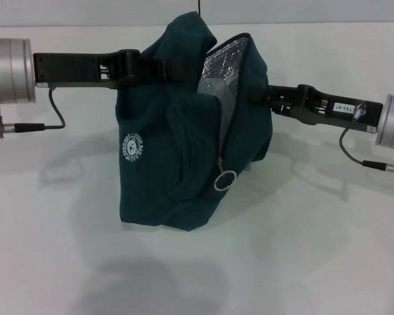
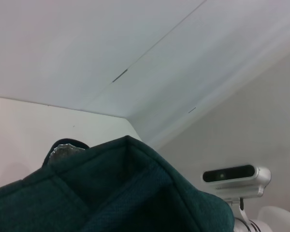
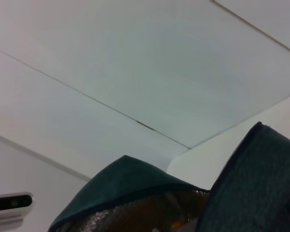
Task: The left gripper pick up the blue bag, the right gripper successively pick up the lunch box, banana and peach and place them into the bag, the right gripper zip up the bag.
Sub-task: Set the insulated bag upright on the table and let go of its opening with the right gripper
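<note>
We see the blue bag point(image 1: 177, 151) held upright over the white bench point(image 1: 315, 262), our left tool point(image 1: 159, 69) clamped on its top fabric from the left. Our right tool point(image 1: 257, 97) reaches into the foil-lined mouth from the right; its fingers are partly hidden, so we cannot tell their state. The ring zip pull point(image 1: 224, 180) hangs low on the front, below and left of the right tool, the nearer arm for zipping

Head view: from above, facing forward and down onto white bench point(image 1: 197, 275), middle distance. Left wrist view: close beside dark teal-blue fabric bag point(image 2: 116, 193), tilted up at ceiling. Right wrist view: likewise close, upward. Shared by all: the bag.
</note>
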Controlling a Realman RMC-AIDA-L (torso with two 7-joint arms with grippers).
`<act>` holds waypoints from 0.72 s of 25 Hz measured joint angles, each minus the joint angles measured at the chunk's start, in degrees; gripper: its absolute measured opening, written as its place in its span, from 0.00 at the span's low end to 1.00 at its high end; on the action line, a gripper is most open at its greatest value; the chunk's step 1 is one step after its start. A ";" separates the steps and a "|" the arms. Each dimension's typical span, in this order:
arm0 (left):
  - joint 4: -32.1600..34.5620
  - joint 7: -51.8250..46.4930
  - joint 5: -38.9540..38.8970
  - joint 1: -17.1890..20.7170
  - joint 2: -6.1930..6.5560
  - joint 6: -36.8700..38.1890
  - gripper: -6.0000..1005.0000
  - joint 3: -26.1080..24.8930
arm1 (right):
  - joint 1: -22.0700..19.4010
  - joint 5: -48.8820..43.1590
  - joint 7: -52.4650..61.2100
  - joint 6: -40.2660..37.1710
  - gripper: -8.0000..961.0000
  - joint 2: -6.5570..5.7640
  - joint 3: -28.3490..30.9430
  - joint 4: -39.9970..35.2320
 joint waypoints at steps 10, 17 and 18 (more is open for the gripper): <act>-1.28 0.68 0.00 -0.31 0.02 0.04 0.04 0.00 | -0.06 0.53 -2.22 -0.83 0.34 0.00 -0.11 -0.08; -1.46 0.67 -0.84 -0.15 -0.05 0.23 0.04 -0.04 | -2.41 5.64 -9.46 -9.33 0.23 -0.33 0.09 -2.77; -1.61 0.64 -1.44 -0.11 -0.07 0.37 0.04 -0.04 | -2.92 5.97 -9.62 -10.32 0.23 -0.33 0.10 -3.67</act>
